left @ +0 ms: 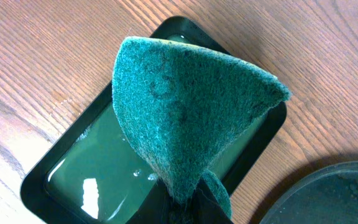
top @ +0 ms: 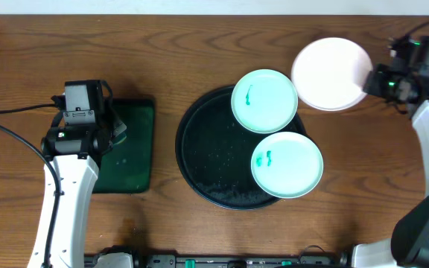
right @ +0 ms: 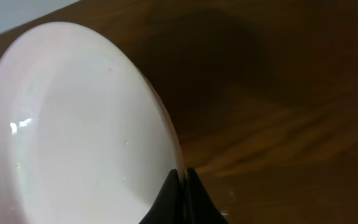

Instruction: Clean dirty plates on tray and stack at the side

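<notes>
I see one plate [top: 264, 100] over the rim of the tray [top: 199, 152] at one o'clock, a second plate [top: 287, 164] at four, the third plate [top: 331, 74] off it toward two, and the dish [top: 136, 152] at nine.

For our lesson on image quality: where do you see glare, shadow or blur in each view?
Overhead: even light, though the white plate is washed out. Left wrist: glare on the liquid in the rectangular dish; sponge crisp. Right wrist: small highlight on that plate's left, table behind dark and soft.
</notes>
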{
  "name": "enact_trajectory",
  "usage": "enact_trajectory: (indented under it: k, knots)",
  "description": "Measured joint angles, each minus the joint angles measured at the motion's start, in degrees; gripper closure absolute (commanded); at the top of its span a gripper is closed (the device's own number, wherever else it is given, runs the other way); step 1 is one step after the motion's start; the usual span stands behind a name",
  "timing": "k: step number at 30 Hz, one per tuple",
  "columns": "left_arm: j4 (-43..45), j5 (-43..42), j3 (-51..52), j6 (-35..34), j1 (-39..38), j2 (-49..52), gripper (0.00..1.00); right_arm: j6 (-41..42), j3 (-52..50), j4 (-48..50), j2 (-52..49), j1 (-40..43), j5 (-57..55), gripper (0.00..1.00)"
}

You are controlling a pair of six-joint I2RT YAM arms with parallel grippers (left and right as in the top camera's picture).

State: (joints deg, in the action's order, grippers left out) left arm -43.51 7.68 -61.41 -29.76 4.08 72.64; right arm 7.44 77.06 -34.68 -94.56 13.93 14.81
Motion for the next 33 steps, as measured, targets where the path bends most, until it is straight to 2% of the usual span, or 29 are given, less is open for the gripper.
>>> enact_trajectory:
  k: [5, 11, 13, 14, 19, 23, 26, 33]
  knots:
    - [0.02, 0.00, 0.00, 0.00, 0.00, 0.00, 0.93, -1.36, -0.07, 2.60, -5.62, 5.05, 1.14, 0.99]
    - [-0.02, 0.00, 0.00, 0.00, 0.00, 0.00, 0.93, -2.25, -0.37, 3.82, -13.97, 6.19, 1.46, 0.96]
    - [-0.04, 0.00, 0.00, 0.00, 0.00, 0.00, 0.93, -2.36, -0.42, 4.33, -15.91, 6.19, 1.40, 0.84]
    - [-0.04, 0.00, 0.00, 0.00, 0.00, 0.00, 0.93, -2.25, -0.46, 4.39, -16.85, 6.19, 1.09, 0.71]
    - [-0.04, -0.02, 0.00, 0.00, 0.00, 0.00, 0.93, -2.82, -0.66, 4.70, -17.86, 6.03, 1.16, 0.51]
    - [-0.04, -0.02, 0.00, 0.00, 0.00, 0.00, 0.93, -4.26, 0.61, 4.68, -17.62, 4.61, 4.15, 0.22]
    - [-0.04, -0.02, 0.00, 0.00, 0.00, 0.00, 0.93, -6.88, 4.22, 4.94, -17.27, 1.18, 7.30, 0.14]
    - [-0.04, 0.00, 0.00, 0.00, 0.00, 0.00, 0.93, -14.34, 8.37, 6.54, -15.87, -14.53, 6.08, 0.11]
